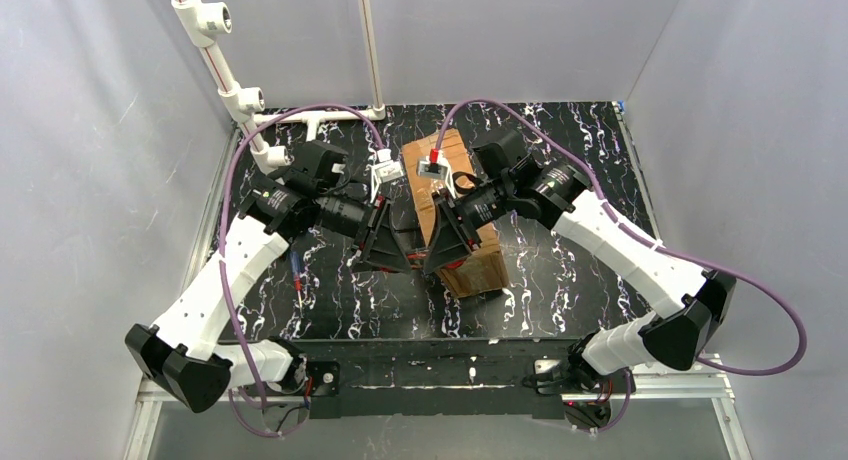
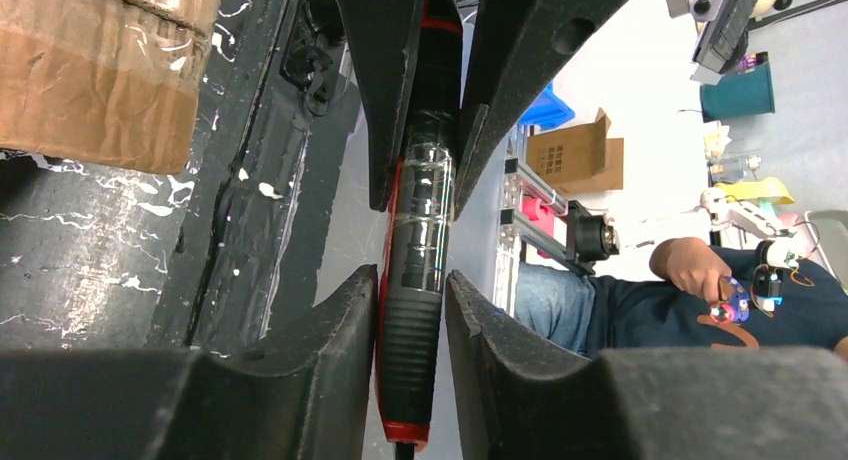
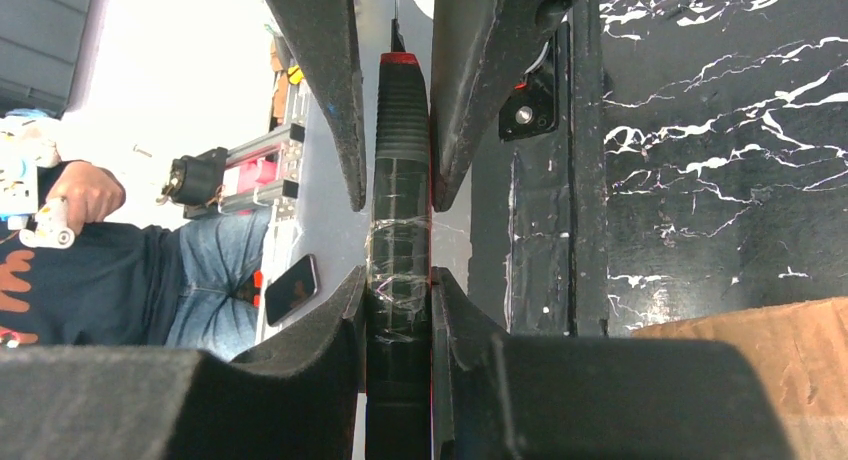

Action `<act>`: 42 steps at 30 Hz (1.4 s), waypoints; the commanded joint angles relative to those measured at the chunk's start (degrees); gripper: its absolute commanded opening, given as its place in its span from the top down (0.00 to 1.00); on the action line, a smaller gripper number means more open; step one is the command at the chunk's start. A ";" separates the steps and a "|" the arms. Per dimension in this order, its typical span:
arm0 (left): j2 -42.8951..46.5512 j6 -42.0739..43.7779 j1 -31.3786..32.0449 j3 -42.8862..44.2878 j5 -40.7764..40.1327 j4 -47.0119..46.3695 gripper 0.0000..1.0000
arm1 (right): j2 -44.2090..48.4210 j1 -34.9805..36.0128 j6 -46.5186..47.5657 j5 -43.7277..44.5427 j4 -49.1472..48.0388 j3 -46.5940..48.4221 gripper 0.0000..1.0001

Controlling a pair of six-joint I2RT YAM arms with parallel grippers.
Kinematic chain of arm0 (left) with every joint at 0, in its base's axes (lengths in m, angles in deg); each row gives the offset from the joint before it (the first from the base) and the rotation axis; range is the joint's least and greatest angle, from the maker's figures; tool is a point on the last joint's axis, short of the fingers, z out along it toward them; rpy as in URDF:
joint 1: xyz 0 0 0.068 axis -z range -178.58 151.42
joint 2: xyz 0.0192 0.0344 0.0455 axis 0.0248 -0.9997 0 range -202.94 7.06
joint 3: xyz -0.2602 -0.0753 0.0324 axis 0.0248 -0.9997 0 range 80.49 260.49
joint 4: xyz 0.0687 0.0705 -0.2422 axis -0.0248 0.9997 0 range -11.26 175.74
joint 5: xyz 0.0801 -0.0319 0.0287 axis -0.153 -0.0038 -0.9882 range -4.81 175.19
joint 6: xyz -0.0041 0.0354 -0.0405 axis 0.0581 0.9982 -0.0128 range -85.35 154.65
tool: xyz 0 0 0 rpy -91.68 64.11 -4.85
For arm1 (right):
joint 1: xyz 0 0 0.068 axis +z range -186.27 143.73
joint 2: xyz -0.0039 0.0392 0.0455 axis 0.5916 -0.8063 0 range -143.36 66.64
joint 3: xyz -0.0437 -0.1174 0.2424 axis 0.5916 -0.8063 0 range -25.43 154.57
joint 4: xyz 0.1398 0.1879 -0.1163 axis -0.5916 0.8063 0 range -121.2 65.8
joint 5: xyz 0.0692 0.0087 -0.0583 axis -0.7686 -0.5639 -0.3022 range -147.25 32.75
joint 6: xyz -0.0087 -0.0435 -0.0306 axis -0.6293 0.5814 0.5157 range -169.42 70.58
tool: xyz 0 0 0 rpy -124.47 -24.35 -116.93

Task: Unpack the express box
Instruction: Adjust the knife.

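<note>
The left gripper and the right gripper met tip to tip above the black, white-veined marble-pattern tabletop, and both were clamped on one slim black-and-red handled tool with clear tape wound round its middle. In the left wrist view, the left gripper had its fingers pressed against both sides of the ribbed black end of the tool. The right gripper's fingers closed on the smoother far end opposite. In the right wrist view, the right gripper squeezed the taped part of the tool. A thin metal shaft stuck out past the red collar beyond the left gripper's fingers.

The express box, a large oblong brown corrugated-cardboard carton with glossy tape, lay on the tabletop just behind and under the right gripper. It sat beside the left gripper, on the side facing the right arm. A corner of it showed at the edge of each wrist view.
</note>
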 commanded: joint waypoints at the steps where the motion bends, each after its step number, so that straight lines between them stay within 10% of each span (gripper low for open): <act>1: 1.45 -0.79 -0.07 -0.59 5.25 -1.68 0.73 | 2.24 0.28 -2.21 0.08 -5.58 0.53 0.99; 4: 2.06 -0.26 -0.12 -0.51 4.15 -1.97 1.00 | 2.49 0.28 -3.01 0.43 -6.54 0.42 0.96; 11: 8.06 -7.95 -0.18 -3.93 1.48 -15.34 1.00 | 6.81 -0.55 -7.35 12.85 -12.59 -2.35 0.15; 14: 10.56 -13.55 -0.30 -7.16 1.10 -26.05 1.00 | 10.11 -1.67 -17.46 17.99 -23.39 -7.70 0.02; 23: 14.60 -30.89 -0.51 -15.73 -6.18 -54.37 1.00 | 18.26 -2.54 -39.35 26.31 -54.28 -20.11 0.02; 31: 14.11 -36.59 -0.51 -17.21 -9.97 -63.76 1.00 | 17.19 -2.53 -48.63 27.52 -69.27 -24.41 0.46; 36: 13.82 -38.71 -0.51 -17.26 -12.27 -65.85 1.00 | 17.95 -2.55 -49.73 27.24 -73.94 -25.74 0.34; 42: 12.56 -41.09 -0.51 -17.46 -12.70 -68.81 1.00 | 16.83 -2.53 -52.20 26.37 -78.10 -26.43 0.66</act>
